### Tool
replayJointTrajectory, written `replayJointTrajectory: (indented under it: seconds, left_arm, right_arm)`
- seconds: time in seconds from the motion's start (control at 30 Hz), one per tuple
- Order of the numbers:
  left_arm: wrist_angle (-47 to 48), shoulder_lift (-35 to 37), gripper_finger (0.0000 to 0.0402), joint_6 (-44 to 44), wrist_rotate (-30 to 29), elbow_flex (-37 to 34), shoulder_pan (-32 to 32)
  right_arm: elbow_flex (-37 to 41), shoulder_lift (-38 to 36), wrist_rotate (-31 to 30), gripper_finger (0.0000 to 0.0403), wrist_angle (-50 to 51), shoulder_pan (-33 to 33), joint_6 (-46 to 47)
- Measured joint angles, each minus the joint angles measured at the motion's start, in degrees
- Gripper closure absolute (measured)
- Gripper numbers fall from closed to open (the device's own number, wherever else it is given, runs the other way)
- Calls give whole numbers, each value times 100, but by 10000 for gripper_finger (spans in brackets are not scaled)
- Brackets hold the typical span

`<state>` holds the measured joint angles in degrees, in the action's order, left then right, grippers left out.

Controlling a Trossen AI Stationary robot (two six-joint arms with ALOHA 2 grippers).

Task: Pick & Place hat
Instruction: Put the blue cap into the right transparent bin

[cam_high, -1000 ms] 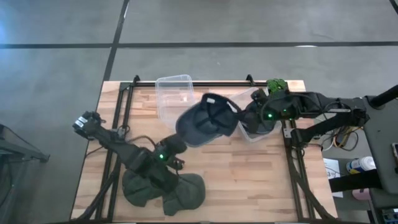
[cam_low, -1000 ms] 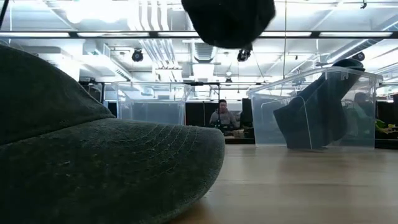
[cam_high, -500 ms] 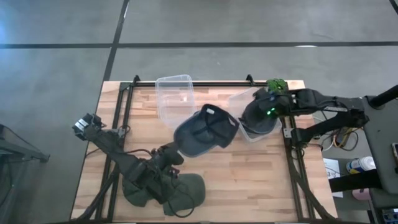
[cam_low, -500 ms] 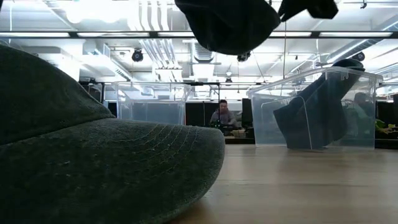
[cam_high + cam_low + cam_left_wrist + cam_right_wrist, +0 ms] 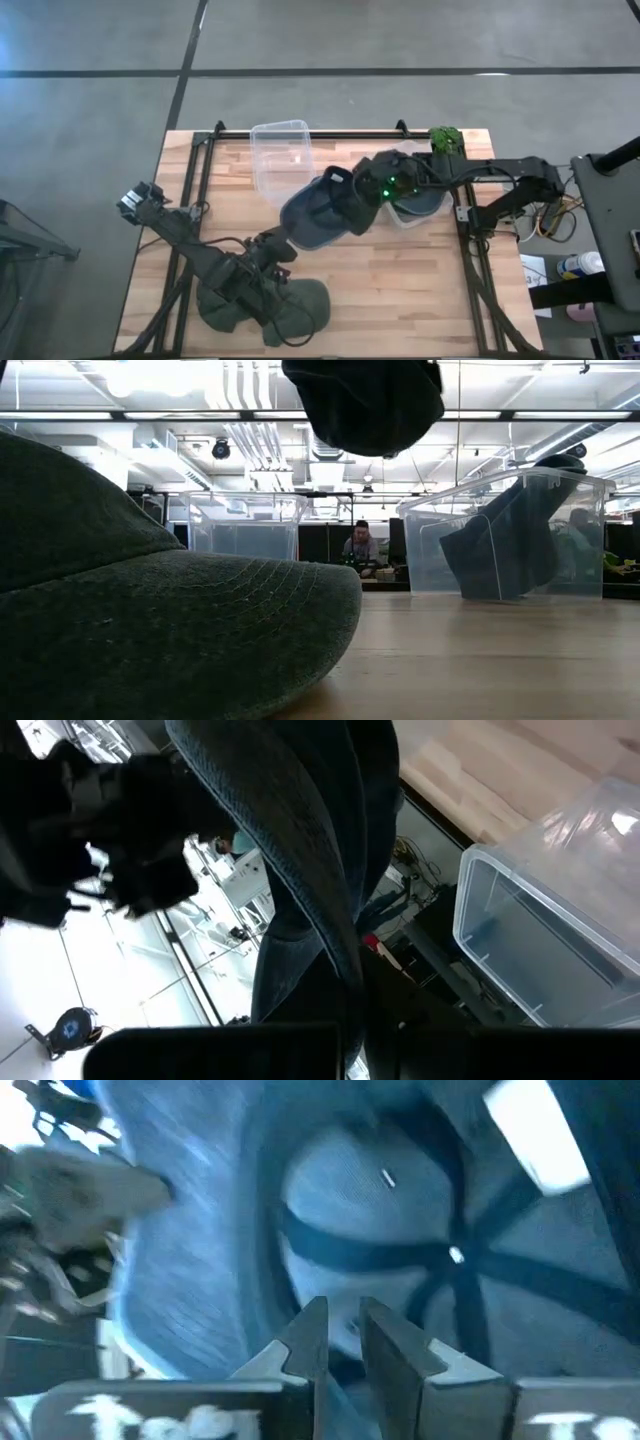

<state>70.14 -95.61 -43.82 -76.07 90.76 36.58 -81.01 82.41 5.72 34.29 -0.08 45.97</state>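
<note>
Mid-table | right hand (image 5: 372,190) has reached the lifted cap (image 5: 318,212), fingers near-closed | left hand (image 5: 283,244) grips it

Right wrist view, for your notes: nearly all of it is the inside of a blue cap (image 5: 400,1230), very close. You see the hollow crown with dark seam tapes crossing at a small pale button point, and a white label (image 5: 535,1135) sewn near one edge. A darker blue band, the sweatband or rim, curves round the crown.

The right pincer (image 5: 343,1342) shows its two dark grey fingers (image 5: 305,1342) side by side with only a narrow slit between them, reaching into the cap's opening. You cannot tell whether fabric sits in that slit.

Beyond the cap's edge, blurred grey shapes, unreadable.
</note>
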Motion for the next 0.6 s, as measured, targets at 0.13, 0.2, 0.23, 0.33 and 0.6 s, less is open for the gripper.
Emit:
replayJointTrajectory:
  seconds: [0.13,0.2,0.23,0.33,0.6]
  left_arm:
    - [4,-1,391,13,4,-4,0]
    - [3,0,391,-4,6,-4,-13]
    - [0,0,391,-4,8,-4,-13]
    - [-22,-2,391,-51,15,-2,-20]
    - [-263,-2,390,-47,184,9,3]
  right_arm:
    - [-237,23,-136,345,130,-28,44]
    - [-278,16,-150,345,72,-28,118]
    - [-278,64,-161,345,96,-30,126]
    - [-270,389,-177,345,66,-1,126]
    - [-550,1676,-114,345,76,33,-346]
